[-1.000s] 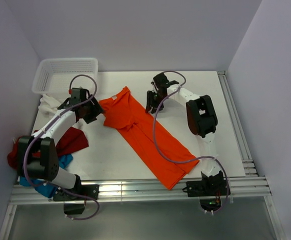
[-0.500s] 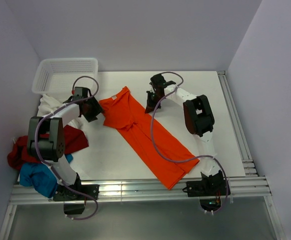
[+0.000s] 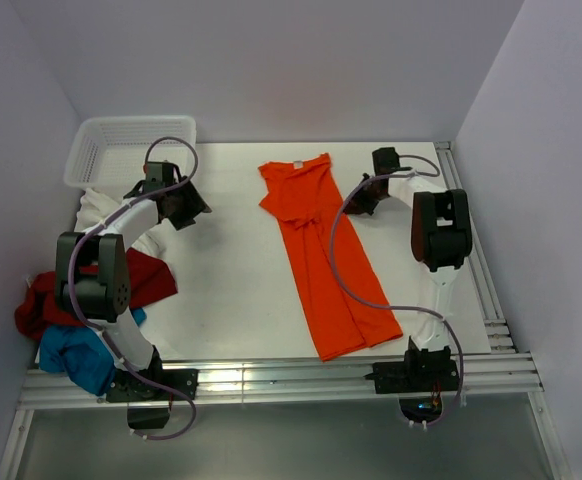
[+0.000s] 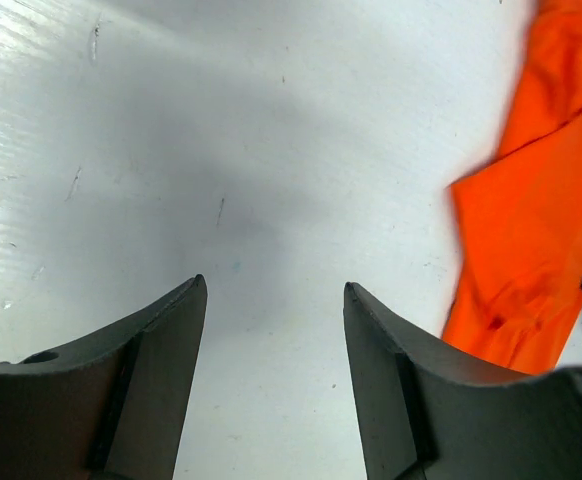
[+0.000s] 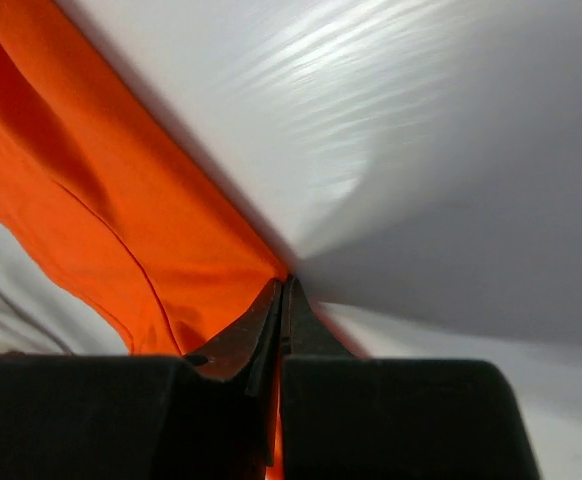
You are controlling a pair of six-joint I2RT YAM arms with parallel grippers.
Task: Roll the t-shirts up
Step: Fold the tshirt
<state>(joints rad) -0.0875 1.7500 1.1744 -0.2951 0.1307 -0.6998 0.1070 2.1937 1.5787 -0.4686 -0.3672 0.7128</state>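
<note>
Top view, orange t-shirt (image 3: 321,250): lies right of centre on the table (image 3: 231,290), folded into a long narrow strip. Collar end points to the top of the frame, hem end sits low near the front rail, and the strip slants slightly down and to the right.

Right gripper (image 3: 358,200): at the strip's right edge, upper part, level with the sleeve area. On my right wrist feed the fingertips (image 5: 271,300) are pressed tight together, and the orange cloth runs into the pinch from the left, with a sliver of orange showing below the tips. I read that as a grip on the shirt's edge. Bare table fills the right of that view.

Left gripper (image 3: 186,207): upper left of the top view, well apart from the orange shirt. On the left wrist feed the two dark fingers (image 4: 161,340) stand spread with only bare white table between them, holding nothing. The orange cloth shows at that frame's right edge.

Other shirts, left edge of the top view:
- white t-shirt (image 3: 96,212) bunched just below the mesh basket (image 3: 136,121)
- dark red t-shirt (image 3: 146,280) crumpled lower down
- blue t-shirt (image 3: 71,355) at the lower left corner, partly under the left arm

None of the three is rolled.
</note>
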